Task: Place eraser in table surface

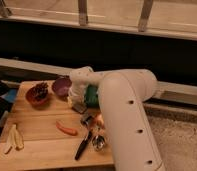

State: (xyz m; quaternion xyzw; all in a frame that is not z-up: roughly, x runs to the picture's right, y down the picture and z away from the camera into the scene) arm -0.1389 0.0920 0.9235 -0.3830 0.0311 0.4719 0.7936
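Observation:
The eraser [79,107] is a small flat dark block with a lighter edge, right under my gripper [75,100] at the middle back of the wooden table surface [42,150]. I cannot tell whether it lies on the planks or hangs just above them. My white arm [124,115] reaches in from the lower right and bends down over the table. It hides most of the gripper and part of a green tray [92,95] beside it.
A purple bowl [61,86] and a red bowl with dark contents [38,93] stand at the back left. An orange carrot-like piece [66,129], a small dark metallic object [87,119], a black-handled utensil [84,145] and pale strips [14,137] lie on the table.

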